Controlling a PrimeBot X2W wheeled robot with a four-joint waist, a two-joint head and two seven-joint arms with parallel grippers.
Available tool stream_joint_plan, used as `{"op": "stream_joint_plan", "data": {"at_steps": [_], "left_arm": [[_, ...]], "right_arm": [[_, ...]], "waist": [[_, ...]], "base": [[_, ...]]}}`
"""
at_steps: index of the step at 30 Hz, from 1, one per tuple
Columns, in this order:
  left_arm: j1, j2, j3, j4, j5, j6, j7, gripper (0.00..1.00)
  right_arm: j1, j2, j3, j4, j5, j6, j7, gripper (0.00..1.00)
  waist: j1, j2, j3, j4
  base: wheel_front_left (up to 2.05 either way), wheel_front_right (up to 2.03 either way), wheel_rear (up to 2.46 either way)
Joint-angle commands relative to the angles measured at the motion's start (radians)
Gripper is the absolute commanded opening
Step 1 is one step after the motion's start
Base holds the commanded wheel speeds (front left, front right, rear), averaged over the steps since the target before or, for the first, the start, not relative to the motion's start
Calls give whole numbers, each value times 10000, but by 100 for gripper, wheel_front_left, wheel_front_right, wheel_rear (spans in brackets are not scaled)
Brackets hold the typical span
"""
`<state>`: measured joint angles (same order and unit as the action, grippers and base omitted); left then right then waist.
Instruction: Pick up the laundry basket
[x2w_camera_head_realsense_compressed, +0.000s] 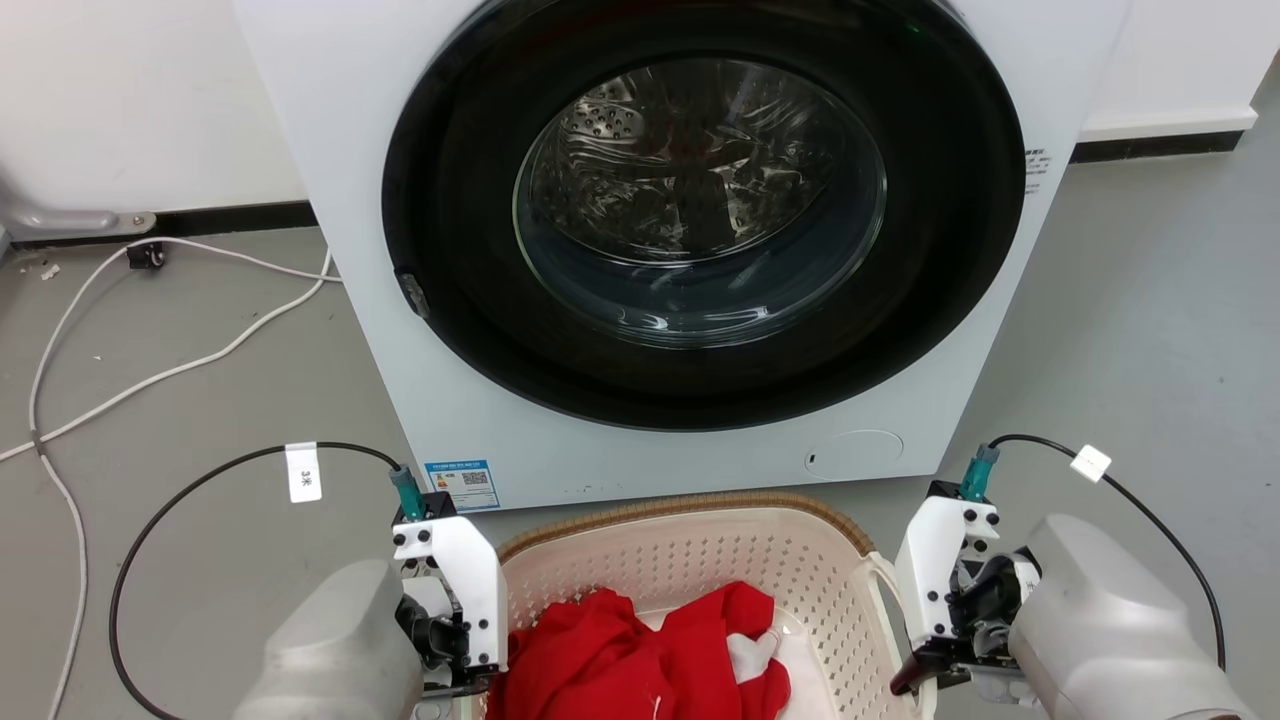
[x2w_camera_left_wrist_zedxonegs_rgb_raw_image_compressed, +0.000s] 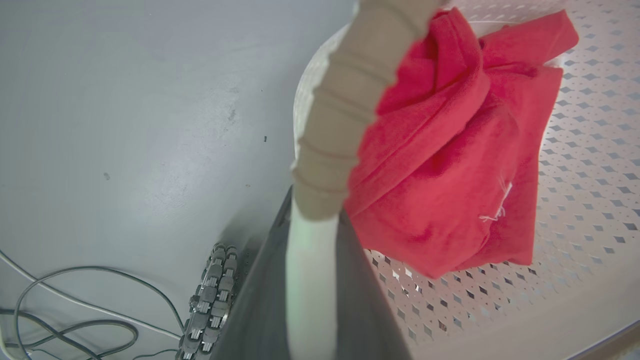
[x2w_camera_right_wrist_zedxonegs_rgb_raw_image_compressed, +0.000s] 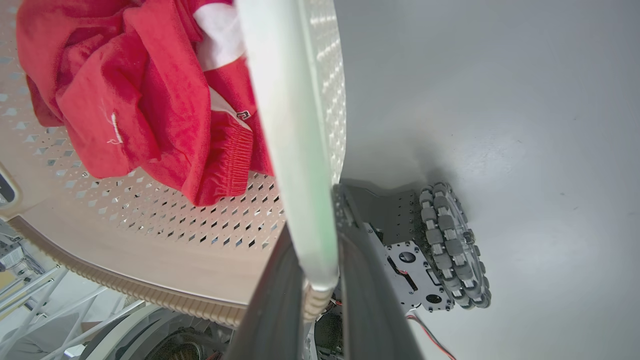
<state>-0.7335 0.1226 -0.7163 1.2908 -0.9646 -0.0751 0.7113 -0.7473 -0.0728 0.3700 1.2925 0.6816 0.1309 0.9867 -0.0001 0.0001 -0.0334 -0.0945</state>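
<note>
basket: we see the laundry basket (x2w_camera_head_realsense_compressed: 700, 560) on the floor (x2w_camera_head_realsense_compressed: 200, 400), just in front of the washer (x2w_camera_head_realsense_compressed: 640, 250), between our two arms. Cream perforated walls, brown woven-look rim.
contents: red clothes (x2w_camera_head_realsense_compressed: 640, 650) with some white fabric, piled in the middle.
left tool: the left tool (x2w_camera_left_wrist_zedxonegs_rgb_raw_image_compressed: 312, 280) has both dark fingers pressed onto the white loop handle (x2w_camera_left_wrist_zedxonegs_rgb_raw_image_compressed: 310, 260) at the rim.
right tool: the right tool (x2w_camera_right_wrist_zedxonegs_rgb_raw_image_compressed: 317, 280) pinches the opposite white handle (x2w_camera_right_wrist_zedxonegs_rgb_raw_image_compressed: 290, 125) the same way.
step: we judge both grips are set; lift not yet clearly begun.
next: raise both arms together, level and at matched speed, so the basket doesn't tilt or twist out of the pinch.
surroundings: washer door shut, drum visible; loose cables (x2w_camera_head_realsense_compressed: 150, 300) on floor at left.
</note>
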Motion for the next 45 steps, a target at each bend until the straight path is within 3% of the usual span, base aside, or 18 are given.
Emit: {"op": "stream_joint_plan", "data": {"at_steps": [1, 45], "left_arm": [[160, -80, -37, -28, -63, -54, 68, 0], [146, -329, -105, -54, -404, -197, 452, 0]], "right_arm": [[83, 67, -116, -55, -40, -3, 20, 0], [78, 324, -904, -64, -668, 1, -24, 0]], "waist": [[1, -1, -32, 20], [1, -1, 79, 92]], "base": [[0, 0, 0], [0, 0, 0]]}}
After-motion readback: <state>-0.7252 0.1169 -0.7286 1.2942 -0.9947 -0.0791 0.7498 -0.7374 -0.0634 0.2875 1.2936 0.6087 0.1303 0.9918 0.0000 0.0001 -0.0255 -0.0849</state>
